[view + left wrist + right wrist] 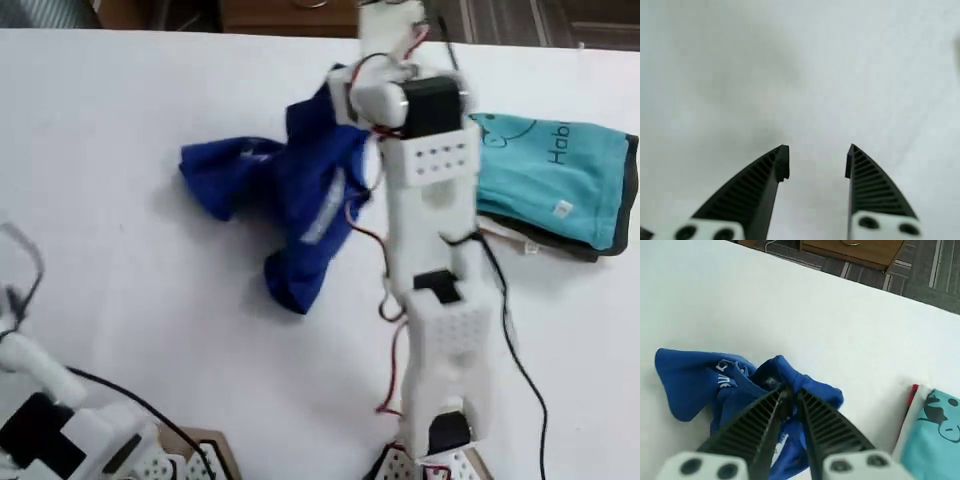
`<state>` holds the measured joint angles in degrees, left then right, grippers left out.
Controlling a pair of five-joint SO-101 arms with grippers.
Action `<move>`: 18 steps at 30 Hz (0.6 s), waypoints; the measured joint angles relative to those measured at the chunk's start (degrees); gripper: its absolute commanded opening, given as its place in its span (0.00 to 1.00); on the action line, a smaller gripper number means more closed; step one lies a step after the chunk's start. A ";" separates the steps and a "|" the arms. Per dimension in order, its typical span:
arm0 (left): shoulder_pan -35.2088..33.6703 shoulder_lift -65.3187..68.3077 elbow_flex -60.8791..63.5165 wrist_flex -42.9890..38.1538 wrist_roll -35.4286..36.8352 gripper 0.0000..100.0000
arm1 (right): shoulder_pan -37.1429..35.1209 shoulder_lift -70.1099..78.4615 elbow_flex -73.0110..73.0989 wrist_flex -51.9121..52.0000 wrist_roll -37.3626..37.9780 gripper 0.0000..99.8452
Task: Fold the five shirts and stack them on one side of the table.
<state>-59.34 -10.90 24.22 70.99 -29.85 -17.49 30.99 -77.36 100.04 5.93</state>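
Right arm (437, 165) covers part of the blue shirt (300, 195).

Table (120, 110): unfolded shirt (290, 195) around centre, toward the far edge. Folded stack (550, 175) by the right edge, apart from it. Right arm between the two, right gripper (790, 395) clamped on the unfolded shirt's far-right part. Left arm at near-left corner, left gripper (817, 162) parted over bare table.

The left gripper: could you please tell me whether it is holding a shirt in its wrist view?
No, the left gripper is open with nothing between its fingers, above the white table.
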 measured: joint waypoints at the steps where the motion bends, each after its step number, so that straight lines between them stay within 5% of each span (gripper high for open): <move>1: 2.99 0.00 0.00 0.00 1.85 0.21 | 0.00 -3.60 4.13 0.00 0.18 0.02; 12: 29.36 0.00 0.00 0.00 13.54 0.21 | 1.93 -48.09 56.62 0.00 9.85 0.02; 18: 35.34 0.00 0.00 0.00 14.86 0.21 | 7.21 -64.35 84.40 -8.35 16.09 0.03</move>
<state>-24.00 -10.90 24.22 70.99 -14.99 -10.29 -33.36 7.03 91.69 22.02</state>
